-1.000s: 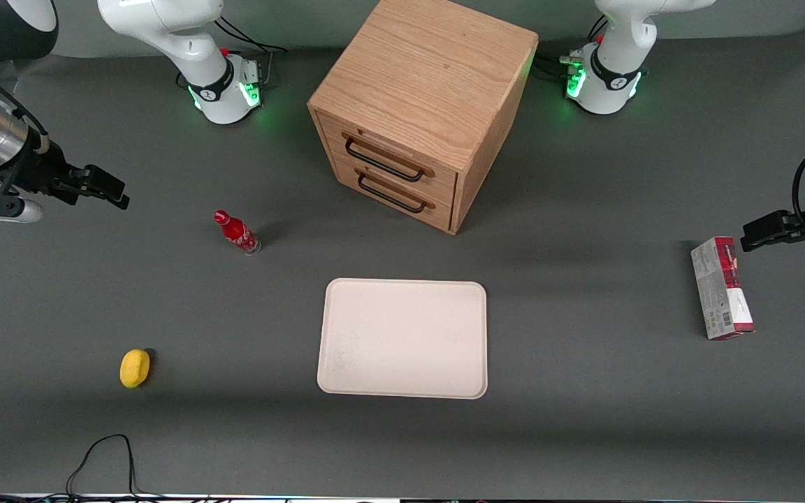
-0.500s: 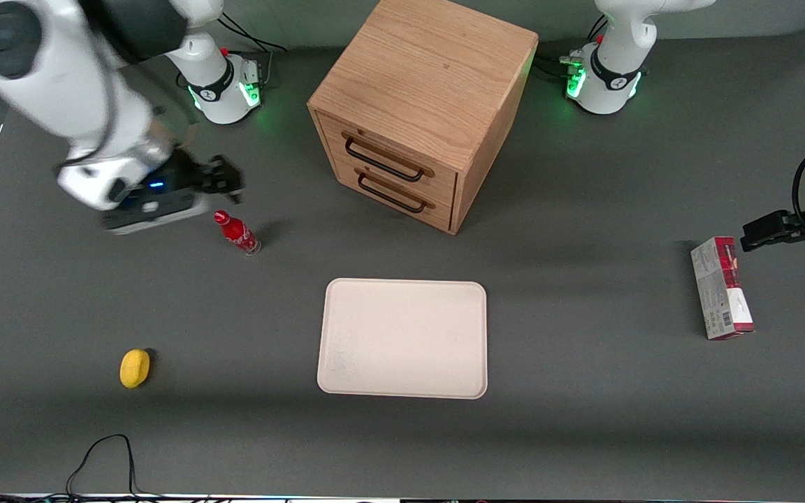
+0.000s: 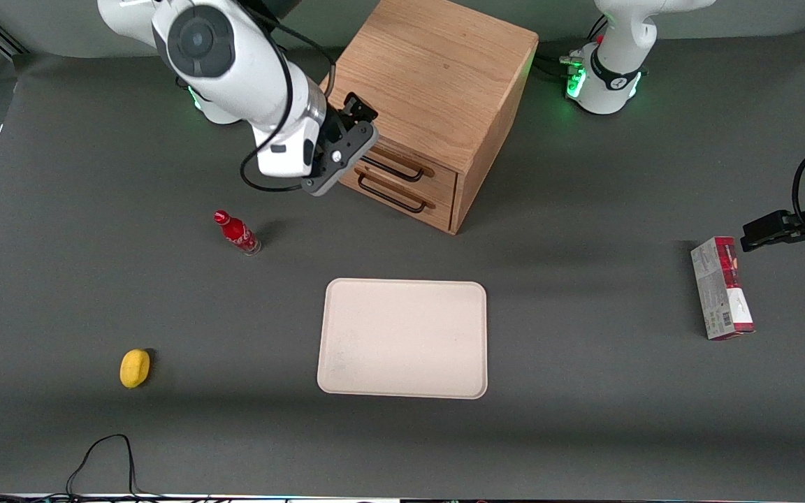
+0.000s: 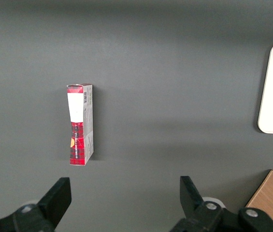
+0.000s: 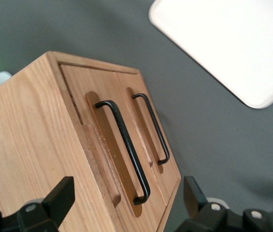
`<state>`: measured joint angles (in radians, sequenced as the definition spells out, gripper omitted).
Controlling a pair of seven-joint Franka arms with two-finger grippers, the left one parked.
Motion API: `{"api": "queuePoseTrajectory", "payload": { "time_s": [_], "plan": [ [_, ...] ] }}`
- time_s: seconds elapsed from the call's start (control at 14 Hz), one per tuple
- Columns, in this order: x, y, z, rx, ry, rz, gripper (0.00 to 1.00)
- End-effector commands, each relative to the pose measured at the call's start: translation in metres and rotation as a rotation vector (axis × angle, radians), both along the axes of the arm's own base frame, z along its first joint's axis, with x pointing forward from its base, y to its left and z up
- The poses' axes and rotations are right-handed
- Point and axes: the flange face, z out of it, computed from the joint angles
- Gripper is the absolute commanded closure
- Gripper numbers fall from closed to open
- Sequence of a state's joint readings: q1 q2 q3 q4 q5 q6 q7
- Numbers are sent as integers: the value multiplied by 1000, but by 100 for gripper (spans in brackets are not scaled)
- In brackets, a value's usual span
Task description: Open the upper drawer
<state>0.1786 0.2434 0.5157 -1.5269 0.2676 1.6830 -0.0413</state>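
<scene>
The oak cabinet (image 3: pixel 430 70) stands at the back middle of the table with two alike fronts. The upper drawer (image 3: pixel 442 183) is shut, its black bar handle (image 3: pixel 395 164) partly covered by my arm. In the right wrist view the upper drawer's handle (image 5: pixel 126 150) runs along the front close by, with the lower drawer's handle (image 5: pixel 153 128) beside it. My right gripper (image 3: pixel 360 117) hovers open at the cabinet's front corner toward the working arm's end, level with the upper drawer. Its fingers (image 5: pixel 61 195) stand wide apart and hold nothing.
A cream tray (image 3: pixel 402 339) lies nearer the camera than the cabinet. A red bottle (image 3: pixel 237 232) stands below my arm, and a yellow fruit (image 3: pixel 135 367) lies closer to the camera. A red and white box (image 3: pixel 720 288) lies toward the parked arm's end.
My right arm has swung in from the working arm's end of the table, past the red bottle, up to the cabinet front. The drawers have not moved.
</scene>
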Motion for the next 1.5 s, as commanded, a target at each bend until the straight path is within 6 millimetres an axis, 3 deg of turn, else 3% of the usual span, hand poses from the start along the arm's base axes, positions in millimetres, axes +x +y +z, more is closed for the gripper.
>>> {"api": "queuePoseTrajectory", "payload": {
  "time_s": [0.0,0.21,1.0,1.43],
  "plan": [
    [8,9,-25,54,71,96,0],
    [1,25,-60,28,116,130,0],
    [-6,21,-143,-54,78,190,0],
    [-1,26,-154,-59,37,196,0]
  ]
}}
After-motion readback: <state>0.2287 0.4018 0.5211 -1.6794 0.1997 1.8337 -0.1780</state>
